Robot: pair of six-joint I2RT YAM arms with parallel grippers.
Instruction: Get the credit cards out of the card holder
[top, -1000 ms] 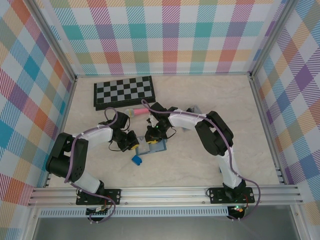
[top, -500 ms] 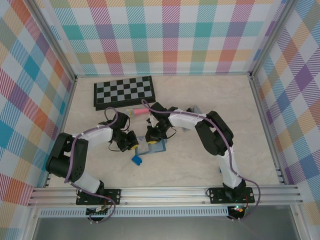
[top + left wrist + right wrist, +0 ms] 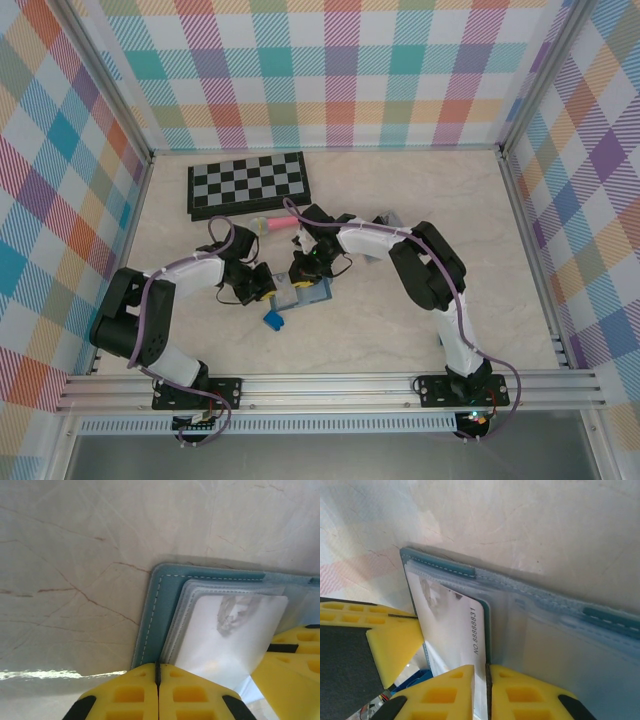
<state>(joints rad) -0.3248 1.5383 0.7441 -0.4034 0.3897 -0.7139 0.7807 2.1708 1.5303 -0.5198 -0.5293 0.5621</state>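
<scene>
The slate-blue card holder (image 3: pixel 308 292) lies open on the table between both grippers. In the left wrist view its stitched cover edge (image 3: pixel 150 615) runs into the seam of my left gripper (image 3: pixel 157 672), which is shut on that edge; clear sleeves and a white card (image 3: pixel 225 630) lie beside it. In the right wrist view my right gripper (image 3: pixel 487 680) is closing on a white credit card (image 3: pixel 455 630) printed NO.88888831, which stands partly out of a pocket of the holder (image 3: pixel 560 645). From above, the left gripper (image 3: pixel 262 285) and right gripper (image 3: pixel 303 270) sit at the holder's left and top.
A folded chessboard (image 3: pixel 248 183) lies at the back. A pink object (image 3: pixel 272 225) sits behind the grippers, a small bright blue block (image 3: pixel 272 320) just in front of the holder, and a grey item (image 3: pixel 385 222) beside the right arm. Walls enclose the table.
</scene>
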